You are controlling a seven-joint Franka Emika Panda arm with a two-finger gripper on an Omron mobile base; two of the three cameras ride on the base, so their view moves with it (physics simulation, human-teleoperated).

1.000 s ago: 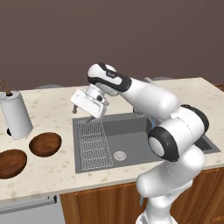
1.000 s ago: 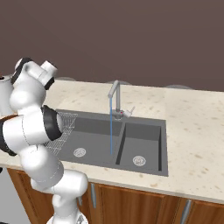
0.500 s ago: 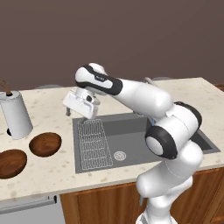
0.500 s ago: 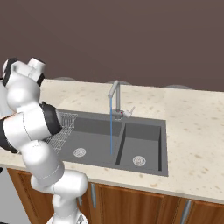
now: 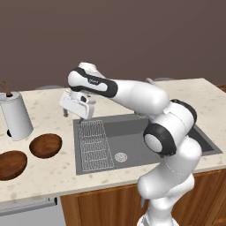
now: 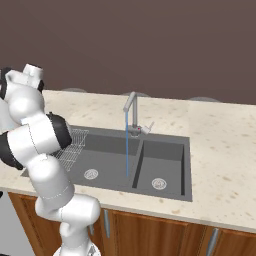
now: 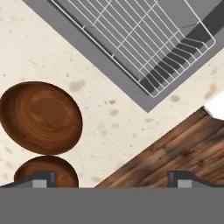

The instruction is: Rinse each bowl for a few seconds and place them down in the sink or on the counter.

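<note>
Two dark reddish-brown wooden bowls lie side by side on the beige counter (image 5: 48, 174) left of the sink: one bowl (image 5: 45, 145) nearer the basin, the other bowl (image 5: 11, 164) by the left edge. My gripper (image 5: 66, 111) hangs open and empty in the air over the counter just off the sink's front-left corner, well above both bowls. In the hand view the nearer bowl (image 7: 41, 117) lies ahead on the left and the second bowl (image 7: 46, 171) sits by the left fingertip (image 7: 41, 177). The sink (image 6: 165, 155) has water falling from its faucet (image 6: 131, 106).
A tall white cylinder with a brown stick (image 5: 15, 115) stands behind the bowls. A wire grid (image 5: 92, 141) covers the sink's left part. Wooden cabinet fronts (image 7: 175, 148) run under the counter edge. My own arm crosses above the basin in the left base view.
The arm has swung left, carrying the open gripper from above the wire grid to over the counter beside the sink. Bowls and running water are unchanged.
</note>
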